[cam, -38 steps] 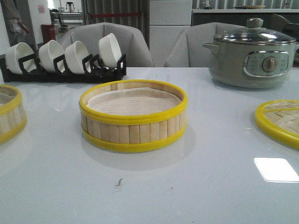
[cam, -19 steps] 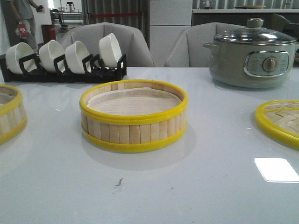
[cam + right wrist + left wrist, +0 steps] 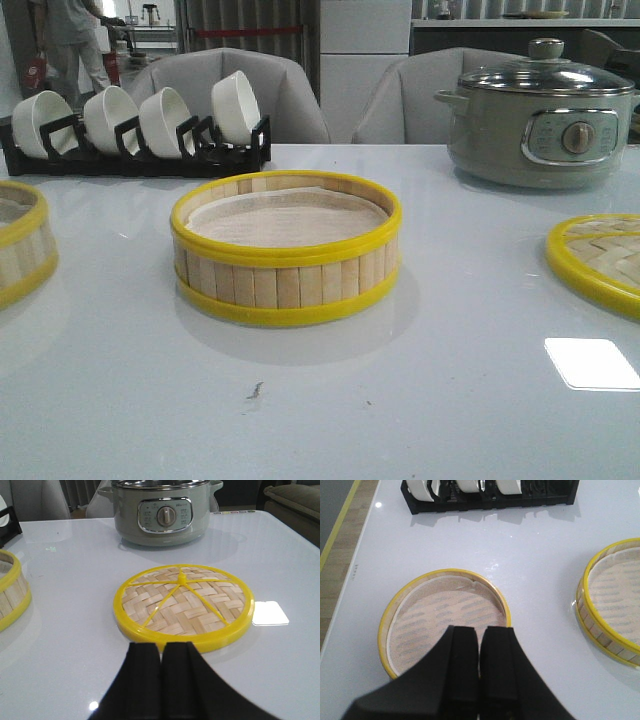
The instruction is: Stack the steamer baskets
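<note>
One steamer basket (image 3: 286, 248) with yellow rims and a pale paper liner stands in the middle of the table; it also shows in the left wrist view (image 3: 612, 602) and, at the picture's edge, in the right wrist view (image 3: 11, 594). A second steamer basket (image 3: 20, 250) sits at the table's left edge. My left gripper (image 3: 480, 632) hangs shut above that second basket (image 3: 442, 617), holding nothing. My right gripper (image 3: 161, 649) is shut and empty, just short of the flat woven lid (image 3: 184, 602). Neither gripper shows in the front view.
A grey-green electric pot (image 3: 540, 115) with a glass lid stands at the back right. A black rack (image 3: 135, 150) of white bowls runs along the back left. The woven lid (image 3: 600, 260) lies at the right edge. Chairs stand behind the table.
Nothing on the table has moved. Only a person in the far background has shifted.
</note>
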`<state>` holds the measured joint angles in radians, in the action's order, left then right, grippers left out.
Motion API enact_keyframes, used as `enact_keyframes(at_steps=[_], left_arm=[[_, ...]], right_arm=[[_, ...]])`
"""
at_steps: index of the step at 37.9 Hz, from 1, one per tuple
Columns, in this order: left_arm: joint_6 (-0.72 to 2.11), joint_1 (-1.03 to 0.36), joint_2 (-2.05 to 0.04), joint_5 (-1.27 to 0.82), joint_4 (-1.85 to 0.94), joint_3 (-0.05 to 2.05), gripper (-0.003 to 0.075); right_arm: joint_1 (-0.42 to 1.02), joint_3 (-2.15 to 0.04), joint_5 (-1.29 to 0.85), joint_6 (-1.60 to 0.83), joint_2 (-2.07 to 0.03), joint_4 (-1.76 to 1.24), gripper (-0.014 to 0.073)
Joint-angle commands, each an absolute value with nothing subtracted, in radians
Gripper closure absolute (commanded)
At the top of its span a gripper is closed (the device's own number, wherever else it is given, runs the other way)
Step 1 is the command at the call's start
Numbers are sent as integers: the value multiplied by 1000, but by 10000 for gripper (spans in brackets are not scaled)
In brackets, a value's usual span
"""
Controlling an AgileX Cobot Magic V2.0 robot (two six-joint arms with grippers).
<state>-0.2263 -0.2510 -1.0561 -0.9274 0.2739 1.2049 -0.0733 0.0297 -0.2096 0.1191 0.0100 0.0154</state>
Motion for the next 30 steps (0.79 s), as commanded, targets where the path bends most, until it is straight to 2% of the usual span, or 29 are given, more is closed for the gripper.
enact_keyframes(at_steps=[1, 14, 22, 30], left_arm=[[-218, -259, -1044, -856, 284, 1227, 633], [-180, -259, -1044, -858, 262, 1227, 633], [-180, -259, -1044, -760, 339, 1227, 633], [-180, -259, -1044, -765, 344, 1227, 633]], right_arm=[[-73, 16, -120, 119, 31, 28, 538], [-73, 16, -120, 119, 31, 28, 538], [-73, 16, -120, 119, 31, 28, 538], [-73, 16, -120, 119, 31, 28, 538]])
